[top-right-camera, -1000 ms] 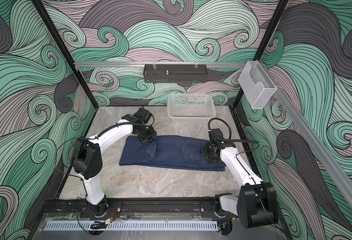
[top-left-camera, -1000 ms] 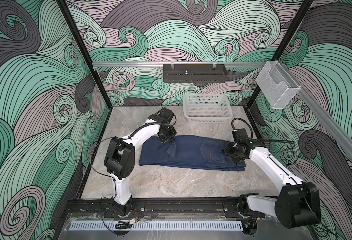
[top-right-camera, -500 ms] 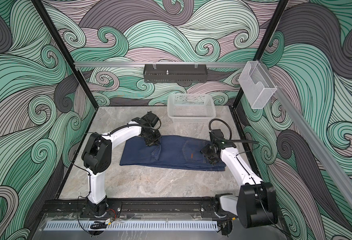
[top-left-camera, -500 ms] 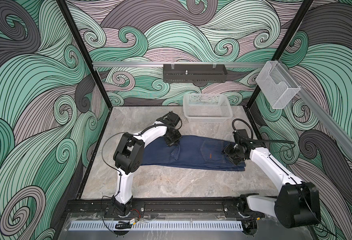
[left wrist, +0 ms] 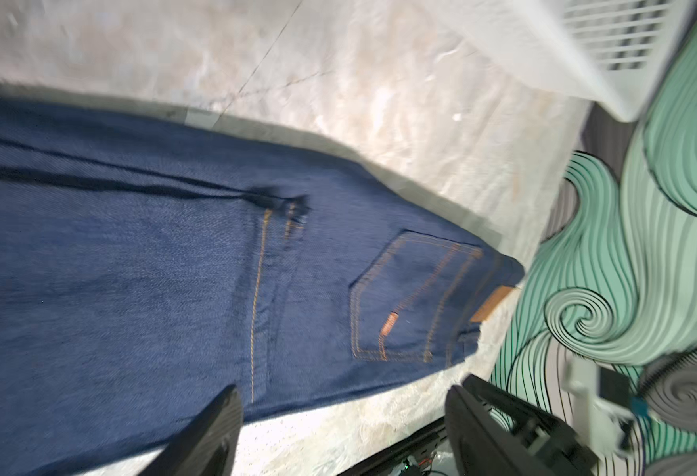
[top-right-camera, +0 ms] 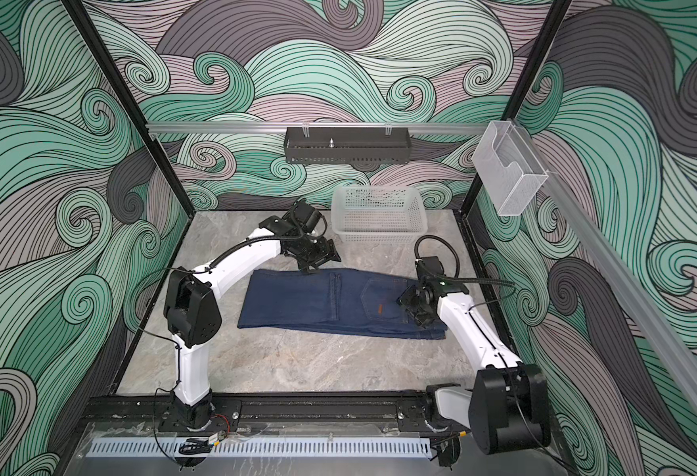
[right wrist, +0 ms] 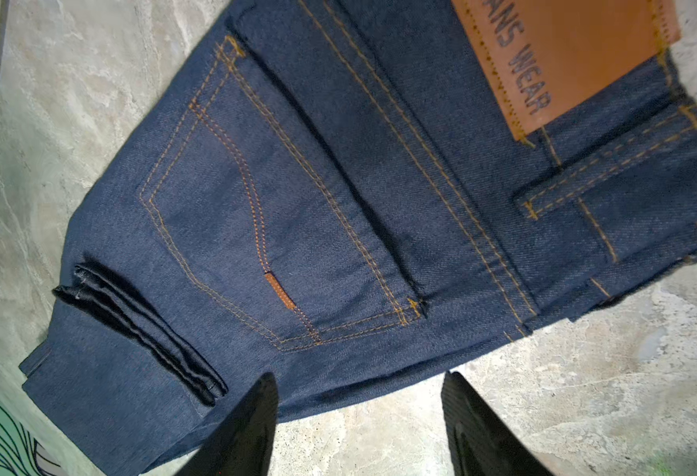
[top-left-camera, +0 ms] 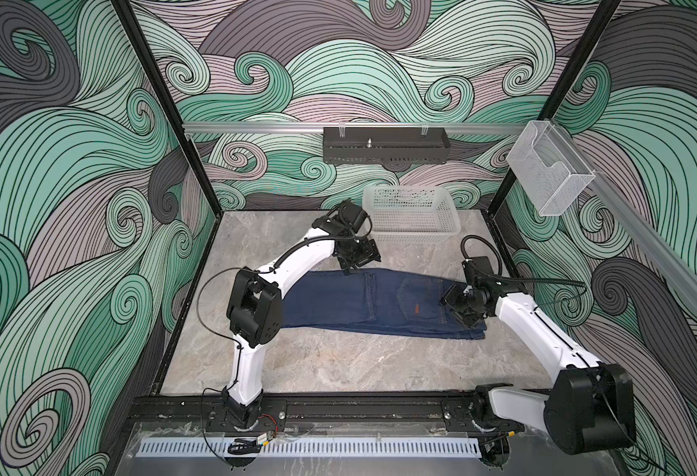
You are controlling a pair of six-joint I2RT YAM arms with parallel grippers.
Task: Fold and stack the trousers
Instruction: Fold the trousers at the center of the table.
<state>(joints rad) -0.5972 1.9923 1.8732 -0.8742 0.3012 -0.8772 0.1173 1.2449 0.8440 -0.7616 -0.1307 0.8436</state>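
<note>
So both sets of jaws are spread wide, gripping nothing: left gripper (left wrist: 344, 389) at the trousers' (top-left-camera: 371, 303) far edge, right gripper (right wrist: 359, 377) by the waistband end.

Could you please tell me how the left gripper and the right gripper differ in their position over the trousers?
The left gripper is at the far long edge of the trousers, partway along; the right gripper is over the waistband end, beside the back pocket. The left gripper is close to the white basket; the right gripper is farther from it. Both have open jaws with nothing between them.
</note>
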